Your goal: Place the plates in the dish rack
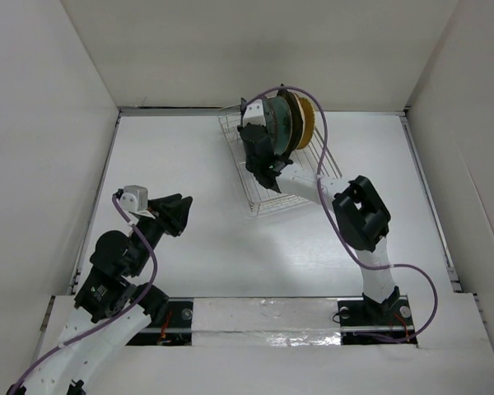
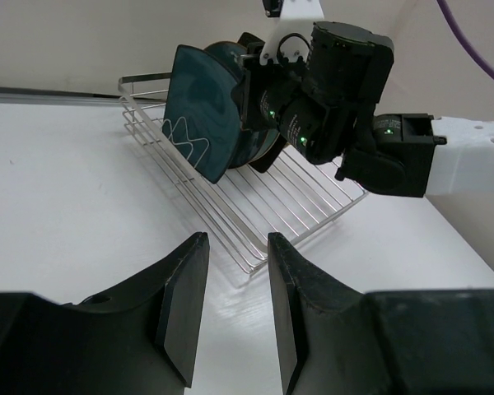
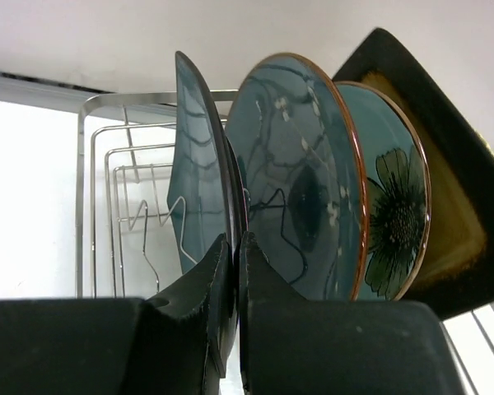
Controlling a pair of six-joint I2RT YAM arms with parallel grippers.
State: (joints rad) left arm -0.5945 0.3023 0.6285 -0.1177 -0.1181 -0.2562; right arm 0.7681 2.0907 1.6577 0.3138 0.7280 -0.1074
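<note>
Nearest, at the left, the left tool (image 2: 235, 304) hangs well above the white counter (image 1: 198, 164), its fingers spread with nothing between them. It points toward the silver wire dish rack (image 2: 288, 206), which lies farther back and right of centre. The right arm reaches over the rack's near half. The right tool (image 3: 237, 271) is pressed almost together, pinching the rim of the square dark teal plate (image 3: 196, 164), which stands on edge among the tines. Behind it at the rack's far end, all upright, stand a round dark teal plate (image 3: 300, 173), a round pale green plate (image 3: 395, 214) with a flower, and a square black-rimmed mustard plate (image 3: 453, 214).
</note>
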